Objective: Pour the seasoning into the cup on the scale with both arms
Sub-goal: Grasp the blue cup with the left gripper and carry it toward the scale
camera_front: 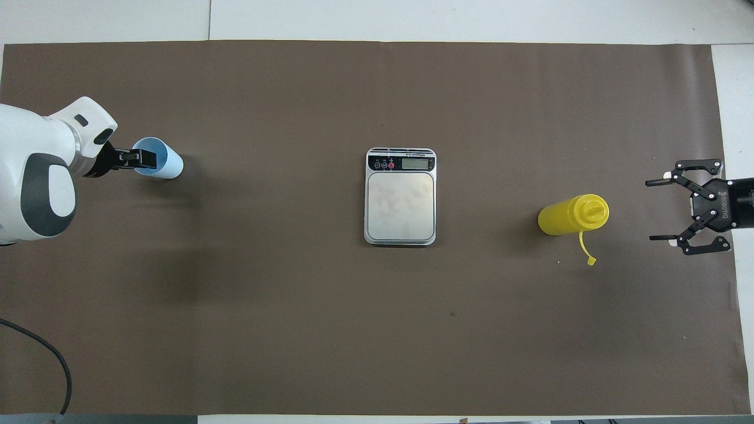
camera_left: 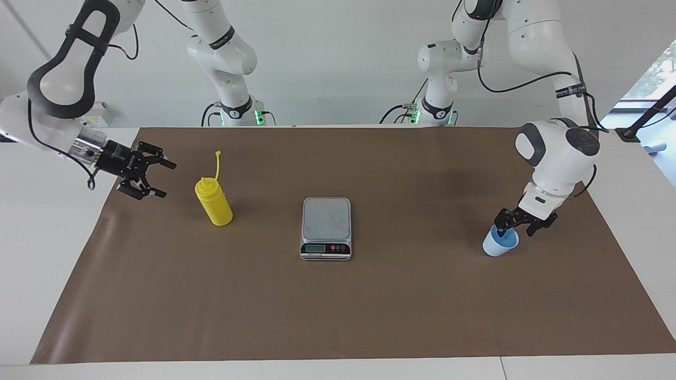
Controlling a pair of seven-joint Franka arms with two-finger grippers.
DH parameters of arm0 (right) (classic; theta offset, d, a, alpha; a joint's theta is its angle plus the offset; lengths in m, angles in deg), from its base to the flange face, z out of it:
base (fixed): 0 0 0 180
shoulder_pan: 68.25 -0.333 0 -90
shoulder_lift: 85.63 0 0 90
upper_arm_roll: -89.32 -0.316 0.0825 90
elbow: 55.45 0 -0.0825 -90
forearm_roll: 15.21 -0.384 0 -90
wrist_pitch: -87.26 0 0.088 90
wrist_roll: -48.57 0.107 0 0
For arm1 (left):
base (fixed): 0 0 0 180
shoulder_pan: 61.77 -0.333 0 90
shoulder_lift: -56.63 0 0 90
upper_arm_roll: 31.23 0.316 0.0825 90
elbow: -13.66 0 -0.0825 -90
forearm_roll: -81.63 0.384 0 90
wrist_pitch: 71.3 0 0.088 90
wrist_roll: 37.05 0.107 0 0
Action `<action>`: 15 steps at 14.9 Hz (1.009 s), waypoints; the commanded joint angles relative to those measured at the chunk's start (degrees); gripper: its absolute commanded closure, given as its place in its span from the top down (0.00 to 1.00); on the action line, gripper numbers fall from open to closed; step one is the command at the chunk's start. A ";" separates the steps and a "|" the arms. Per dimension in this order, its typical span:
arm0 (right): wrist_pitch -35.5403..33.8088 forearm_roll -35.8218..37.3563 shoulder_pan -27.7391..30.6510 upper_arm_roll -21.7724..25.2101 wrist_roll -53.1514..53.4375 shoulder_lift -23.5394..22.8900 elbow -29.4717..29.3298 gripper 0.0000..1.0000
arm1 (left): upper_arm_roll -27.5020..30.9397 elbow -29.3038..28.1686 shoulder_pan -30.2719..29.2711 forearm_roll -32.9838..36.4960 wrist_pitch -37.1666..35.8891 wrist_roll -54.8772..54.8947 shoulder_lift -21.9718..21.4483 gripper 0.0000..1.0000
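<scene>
Order follows the facing view, from its left edge to its right.

The right tool hung over the brown mat near the tabletop edge at the right arm's end, its fingers spread wide apart and empty. It slanted about halfway between level and straight down, fingertips pointing toward the yellow squeeze bottle. In the overhead view its body carried white lettering that appeared to read "ROBOTIQ".

The bottle stood upright on the mat beside that tool, clear of it, long axis vertical, nozzle up, tethered cap strap rising above the nozzle. The right arm was judged the nearer one; a level approach along the tabletop would bring the fingers to either side of the bottle body.

The kitchen scale sat mid-tabletop, steel platform bare, display and buttons on the edge farther from the robots. Its panel markings were too small to read.

The pale blue cup stood upright near the left arm's end, not yet on the scale. The left tool pointed down at its rim, one finger apparently inside the cup and one outside. The fingers had not yet clamped the wall.
</scene>
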 commanded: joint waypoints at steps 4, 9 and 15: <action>-0.08 -7.33 1.39 -0.61 -7.63 -7.12 -0.78 1.00 | 0.20 -0.12 0.72 -1.67 -0.08 -1.88 -0.32 0.00; 0.00 -9.44 0.95 -0.70 -12.65 -10.03 0.71 1.00 | 0.03 -0.03 4.84 -1.67 -8.06 -8.19 -6.72 0.00; 0.09 -11.64 0.34 -0.78 -14.14 -9.77 3.35 1.00 | 0.11 -0.03 21.09 -1.14 -10.10 -30.95 -8.85 0.00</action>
